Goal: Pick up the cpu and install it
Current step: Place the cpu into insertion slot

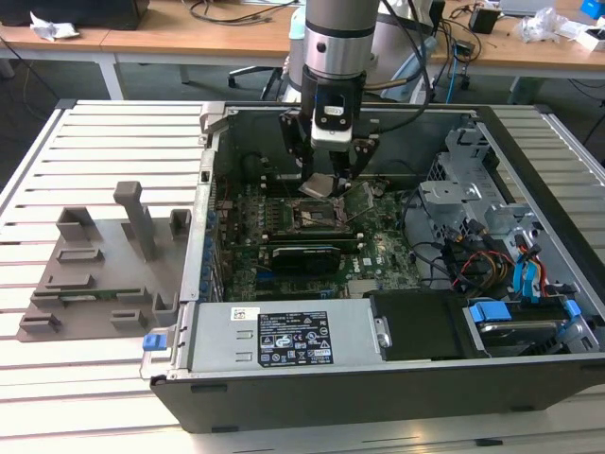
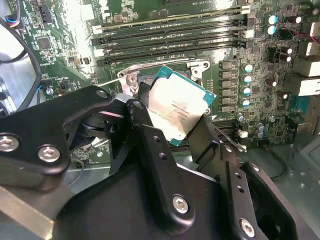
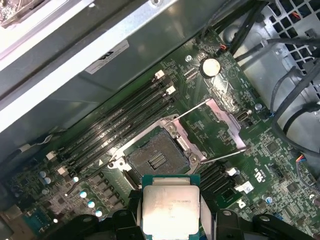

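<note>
My gripper [image 1: 327,178] is shut on the cpu [image 1: 319,185], a small square chip with a pale silvery top and a green rim. It hangs inside the open computer case, a little above the square black socket [image 1: 315,214] on the green motherboard [image 1: 378,251]. In the second wrist view the cpu [image 2: 177,107] sits tilted between the two black fingers [image 2: 145,120] of the gripper [image 2: 175,122]. In the first wrist view the cpu [image 3: 170,205] is apart from the bare socket [image 3: 157,157], and the socket's metal load plate [image 3: 225,122] stands swung open beside it.
The black case [image 1: 378,397] lies on a slatted white table [image 1: 85,378]. A power supply [image 1: 284,336] fills its front, with a drive cage [image 1: 463,180] and loose cables [image 1: 473,260] at the exterior view's right. Memory slots [image 3: 125,125] flank the socket. A grey fixture [image 1: 104,265] stands outside the case.
</note>
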Action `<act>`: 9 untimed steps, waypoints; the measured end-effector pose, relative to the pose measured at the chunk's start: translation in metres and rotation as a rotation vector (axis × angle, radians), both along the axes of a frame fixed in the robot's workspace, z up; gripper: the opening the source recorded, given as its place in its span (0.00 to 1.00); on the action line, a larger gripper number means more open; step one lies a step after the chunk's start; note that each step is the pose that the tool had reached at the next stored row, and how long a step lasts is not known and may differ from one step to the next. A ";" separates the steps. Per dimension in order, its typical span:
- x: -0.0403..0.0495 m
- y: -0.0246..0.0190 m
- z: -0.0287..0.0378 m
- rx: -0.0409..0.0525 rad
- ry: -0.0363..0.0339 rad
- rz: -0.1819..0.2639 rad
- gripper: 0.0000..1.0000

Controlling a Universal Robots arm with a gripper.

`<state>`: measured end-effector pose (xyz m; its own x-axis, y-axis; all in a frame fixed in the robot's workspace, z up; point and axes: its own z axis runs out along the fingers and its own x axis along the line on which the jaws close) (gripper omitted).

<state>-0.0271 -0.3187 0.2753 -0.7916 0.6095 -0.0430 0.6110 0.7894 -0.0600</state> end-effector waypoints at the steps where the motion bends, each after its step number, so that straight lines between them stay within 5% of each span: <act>1: 0.0000 0.0000 0.0000 -0.0005 0.0000 -0.007 0.55; 9: 0.0000 0.0000 -0.0002 -0.0038 0.0000 -0.065 0.55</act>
